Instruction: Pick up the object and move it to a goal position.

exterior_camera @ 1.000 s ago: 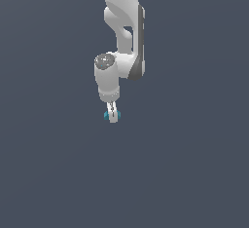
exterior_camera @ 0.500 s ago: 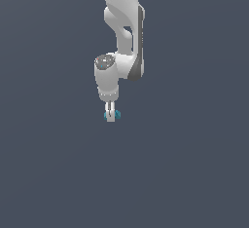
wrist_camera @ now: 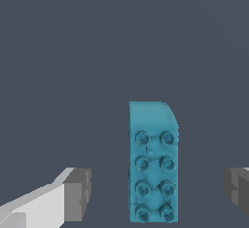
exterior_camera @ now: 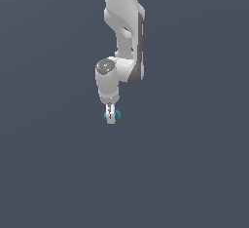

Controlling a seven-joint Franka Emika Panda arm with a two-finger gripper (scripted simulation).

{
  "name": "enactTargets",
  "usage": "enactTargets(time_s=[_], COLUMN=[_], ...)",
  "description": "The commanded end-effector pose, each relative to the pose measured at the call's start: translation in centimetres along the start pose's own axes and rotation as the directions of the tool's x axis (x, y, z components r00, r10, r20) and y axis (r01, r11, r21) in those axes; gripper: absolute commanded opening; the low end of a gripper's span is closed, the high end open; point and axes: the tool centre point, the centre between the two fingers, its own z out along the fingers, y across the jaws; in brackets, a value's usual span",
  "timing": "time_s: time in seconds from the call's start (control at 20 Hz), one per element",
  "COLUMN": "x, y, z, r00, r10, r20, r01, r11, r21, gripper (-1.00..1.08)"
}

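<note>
one teal studded brick (wrist_camera: 153, 161) lies between the wide-spread fingers (wrist_camera: 73, 195) of the gripper (exterior_camera: 111, 118), touching neither grey pad.

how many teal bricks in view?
1. The brick lies between the open jaws of the gripper, touching neither pad; exterior view shows the same one. None hidden, apparently.

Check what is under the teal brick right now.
Only plain grey floor shows around the teal brick; the patch beneath it is covered. The gripper has its jaws open on either side, touching nothing.
</note>
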Motion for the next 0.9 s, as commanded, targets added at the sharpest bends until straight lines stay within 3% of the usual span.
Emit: enactTargets(time_s=[0.0,0.4,0.45,0.85], x=[0.0,0.0,0.0,0.0], y=[0.1,0.1,0.1,0.1], z=[1.3,3.2,3.2,3.2], r00=[1.000,1.000,1.000,1.000], r10=[0.002,0.004,0.004,0.004], r20=[0.000,0.000,0.000,0.000], r01=[-0.002,-0.004,-0.004,-0.004], r11=[1.000,1.000,1.000,1.000], r21=[-0.001,-0.001,-0.001,-0.001], gripper=[1.00,1.00,-1.00,-1.00])
